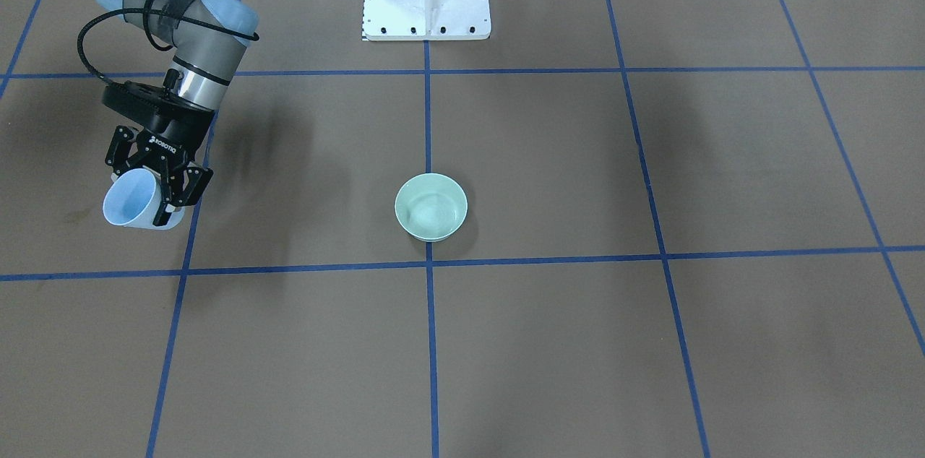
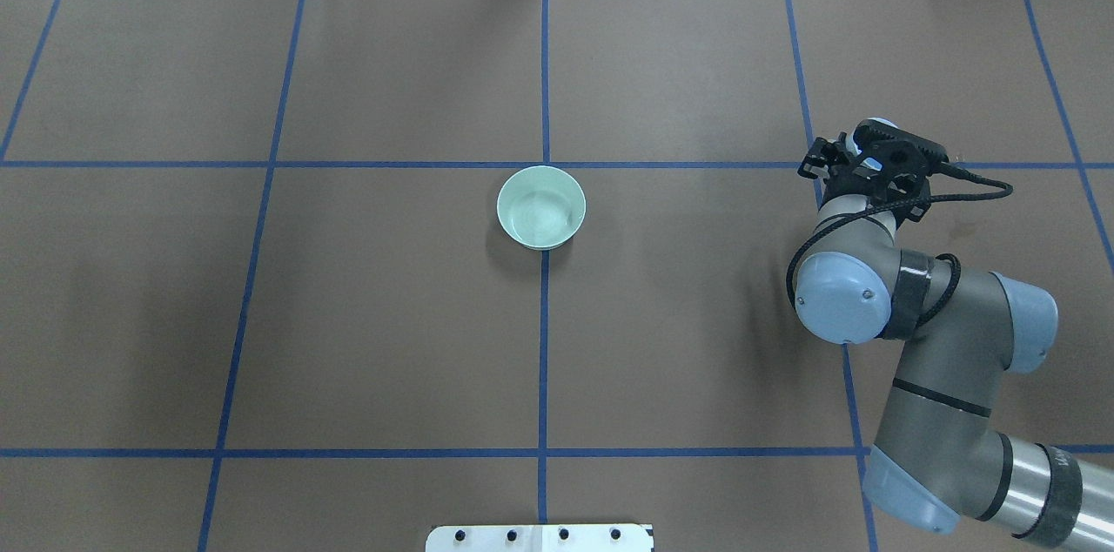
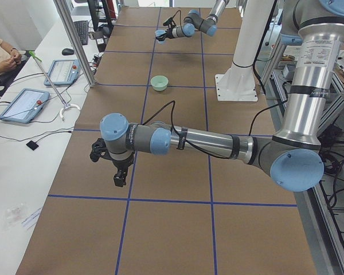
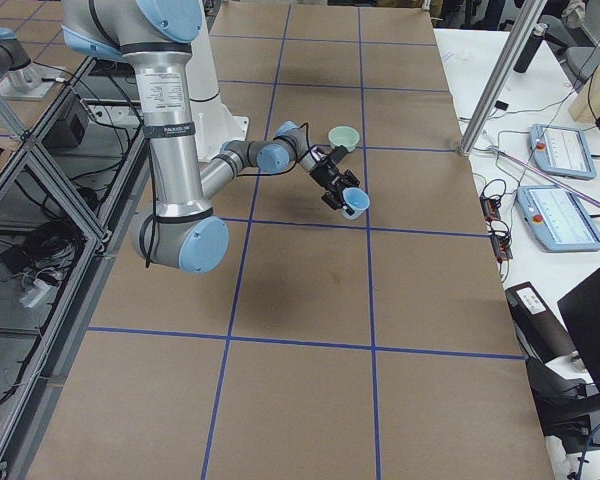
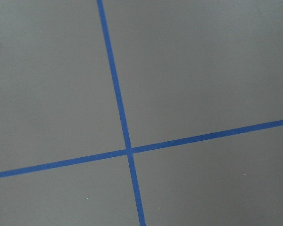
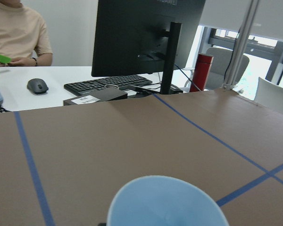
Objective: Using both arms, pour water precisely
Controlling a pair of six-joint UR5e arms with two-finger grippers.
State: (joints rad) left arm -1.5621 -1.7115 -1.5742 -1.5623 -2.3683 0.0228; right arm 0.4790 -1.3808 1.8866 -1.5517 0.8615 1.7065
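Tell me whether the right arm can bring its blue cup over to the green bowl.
Probably yes: the right pincer holds the blue cup to one side of the green bowl, and nothing visible stands on the table between them.

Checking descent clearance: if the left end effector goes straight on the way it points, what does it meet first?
The left end effector points down, so most likely the bare table, close to a tape crossing. The wrist view shows nothing in between.

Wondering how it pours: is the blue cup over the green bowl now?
No, the right gripper holds the cup well off to one side of the bowl.
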